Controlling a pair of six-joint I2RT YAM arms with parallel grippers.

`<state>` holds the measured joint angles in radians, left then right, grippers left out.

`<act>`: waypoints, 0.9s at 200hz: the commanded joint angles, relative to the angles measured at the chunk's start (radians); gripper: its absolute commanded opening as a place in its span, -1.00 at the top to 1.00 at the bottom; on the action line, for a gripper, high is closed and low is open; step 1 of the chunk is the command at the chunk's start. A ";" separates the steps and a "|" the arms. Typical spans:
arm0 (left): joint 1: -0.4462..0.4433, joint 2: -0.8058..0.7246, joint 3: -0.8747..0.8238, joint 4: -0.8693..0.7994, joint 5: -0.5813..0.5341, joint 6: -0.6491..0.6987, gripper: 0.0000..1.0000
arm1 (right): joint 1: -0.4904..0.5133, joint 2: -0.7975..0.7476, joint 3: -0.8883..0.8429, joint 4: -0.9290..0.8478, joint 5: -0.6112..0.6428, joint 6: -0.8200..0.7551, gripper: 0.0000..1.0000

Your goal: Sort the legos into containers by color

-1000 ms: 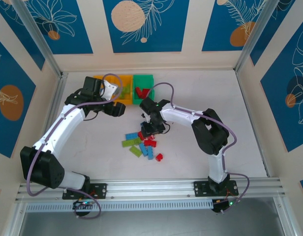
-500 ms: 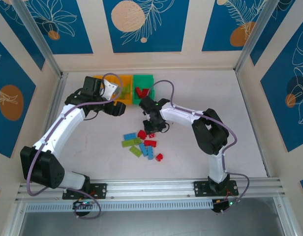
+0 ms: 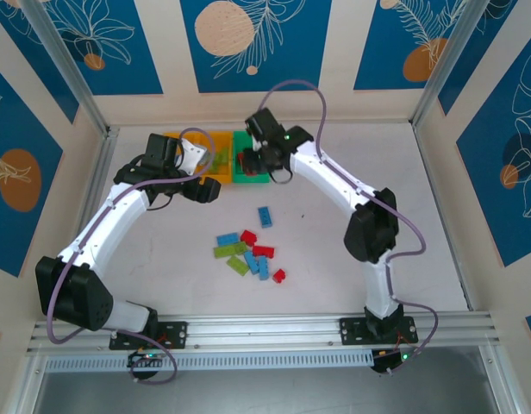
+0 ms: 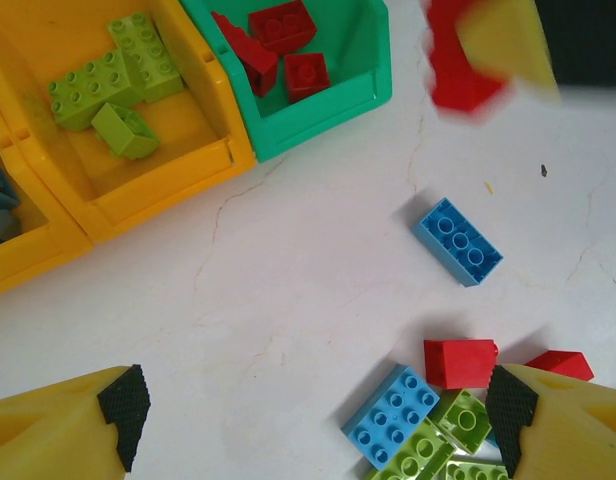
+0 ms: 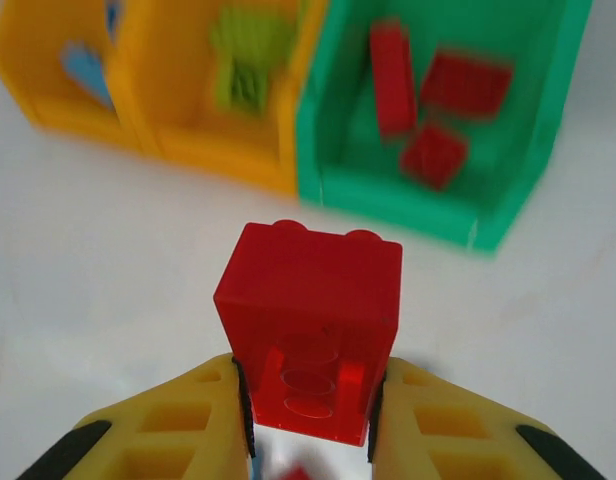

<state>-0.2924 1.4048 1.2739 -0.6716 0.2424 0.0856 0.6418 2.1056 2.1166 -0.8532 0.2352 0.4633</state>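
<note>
My right gripper (image 5: pixel 310 400) is shut on a red lego (image 5: pixel 310 325), held in the air just in front of the green container (image 5: pixel 408 205), which holds three red bricks. That gripper (image 3: pixel 264 164) sits at the green container's (image 3: pixel 251 136) front edge. Left of it stand two orange-yellow containers: the middle one (image 5: pixel 223 160) holds light green bricks, the far one (image 5: pixel 48 110) blue ones. My left gripper (image 4: pixel 318 420) hangs open over bare table beside the loose pile of legos (image 3: pixel 248 252). One blue brick (image 4: pixel 459 240) lies apart from the pile.
The three containers stand in a row at the back of the white table (image 3: pixel 352 259). The left arm (image 3: pixel 119 216) curves along the left side. Metal frame posts and cream walls close in the table's back and sides.
My right gripper closed on a red brick at the pile, lifted it and carried it back to the green container. A blue brick now lies apart from the pile. The left arm stayed put.
</note>
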 commanded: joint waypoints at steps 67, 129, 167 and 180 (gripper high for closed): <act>-0.011 0.003 -0.026 0.037 0.017 -0.074 -0.79 | -0.113 0.478 0.583 0.044 -0.193 -0.137 0.20; -0.052 0.070 -0.013 0.016 0.029 -0.052 -0.83 | -0.145 0.316 0.551 -0.115 -0.221 0.011 -0.33; -0.162 0.168 0.052 -0.043 0.014 0.000 -0.85 | -0.139 -0.040 0.095 -0.131 -0.133 0.034 -0.39; -0.203 0.214 0.088 -0.046 0.002 -0.014 -0.87 | -0.147 -0.197 -0.127 -0.073 -0.083 0.089 -0.45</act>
<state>-0.4259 1.5570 1.2892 -0.6777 0.2428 0.0509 0.5034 2.1487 2.2486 -0.9321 0.0753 0.4717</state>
